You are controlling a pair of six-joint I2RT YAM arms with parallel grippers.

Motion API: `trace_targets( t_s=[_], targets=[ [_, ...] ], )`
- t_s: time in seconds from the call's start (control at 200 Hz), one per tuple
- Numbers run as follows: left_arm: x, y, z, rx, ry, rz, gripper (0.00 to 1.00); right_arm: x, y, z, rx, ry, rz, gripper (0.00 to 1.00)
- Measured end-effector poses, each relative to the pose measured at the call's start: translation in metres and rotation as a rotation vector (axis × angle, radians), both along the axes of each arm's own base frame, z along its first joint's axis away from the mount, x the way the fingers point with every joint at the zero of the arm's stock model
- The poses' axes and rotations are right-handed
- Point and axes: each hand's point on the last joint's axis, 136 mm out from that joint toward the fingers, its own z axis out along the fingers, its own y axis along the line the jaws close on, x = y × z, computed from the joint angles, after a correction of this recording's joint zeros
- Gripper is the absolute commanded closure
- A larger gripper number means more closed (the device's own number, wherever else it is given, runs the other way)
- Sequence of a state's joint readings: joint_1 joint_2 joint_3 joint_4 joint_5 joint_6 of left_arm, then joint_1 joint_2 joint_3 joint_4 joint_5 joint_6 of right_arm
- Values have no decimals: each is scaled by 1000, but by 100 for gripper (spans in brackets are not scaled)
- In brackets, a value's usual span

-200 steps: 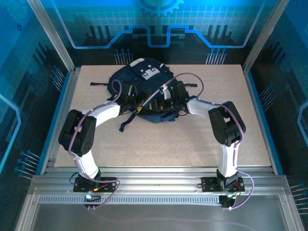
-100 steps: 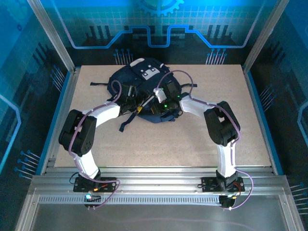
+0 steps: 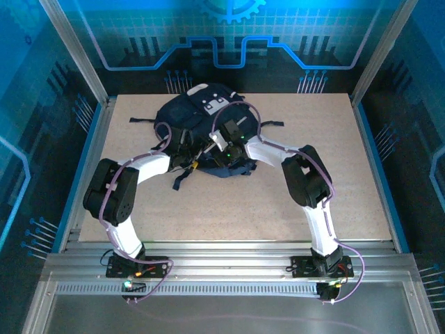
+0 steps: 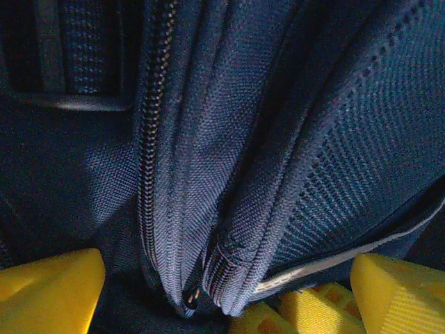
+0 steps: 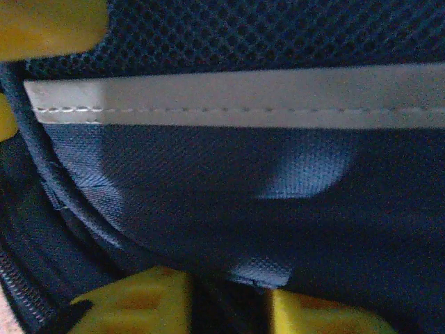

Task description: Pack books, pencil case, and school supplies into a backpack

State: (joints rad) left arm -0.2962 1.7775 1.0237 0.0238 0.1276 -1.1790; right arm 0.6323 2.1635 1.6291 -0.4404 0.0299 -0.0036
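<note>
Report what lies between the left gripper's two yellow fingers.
In the left wrist view, a bunched fold of the backpack, its zipper running down it, lies between the fingers of the left gripper, which stand wide apart.

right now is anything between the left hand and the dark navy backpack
Nothing visible. The left hand sits right against the dark navy fabric backpack, with its yellow fingers spread either side of a fabric fold beside the zipper.

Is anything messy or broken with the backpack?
Nothing looks spilled or broken. The backpack lies crumpled, its fabric bunched into folds beside the zipper, and a black strap trails loose on the table.
</note>
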Motion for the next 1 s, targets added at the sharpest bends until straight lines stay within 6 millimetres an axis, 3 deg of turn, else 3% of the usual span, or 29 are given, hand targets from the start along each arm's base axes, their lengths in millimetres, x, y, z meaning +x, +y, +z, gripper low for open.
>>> trace_targets(
  t_s=[0.025, 0.3, 0.55, 0.68, 0.815, 1.001],
  targets=[
    [0, 1, 0, 1, 2, 1, 8, 0, 1, 0, 2, 3, 5, 100],
    [2, 7, 6, -12, -12, 11, 7, -13, 14, 11, 138, 132, 29, 100],
    [4, 6, 27, -39, -56, 1, 7, -23, 23, 51, 397, 303, 3, 100],
    [4, 6, 30, -37, -65, -4, 11, -23, 29, 63, 483, 356, -14, 100],
    [5, 6, 30, -41, -66, -4, 26, -21, 34, 73, 553, 389, -26, 100],
    [7, 7, 27, -40, -68, -9, 73, -20, 36, 76, 580, 406, -38, 100]
  ],
)
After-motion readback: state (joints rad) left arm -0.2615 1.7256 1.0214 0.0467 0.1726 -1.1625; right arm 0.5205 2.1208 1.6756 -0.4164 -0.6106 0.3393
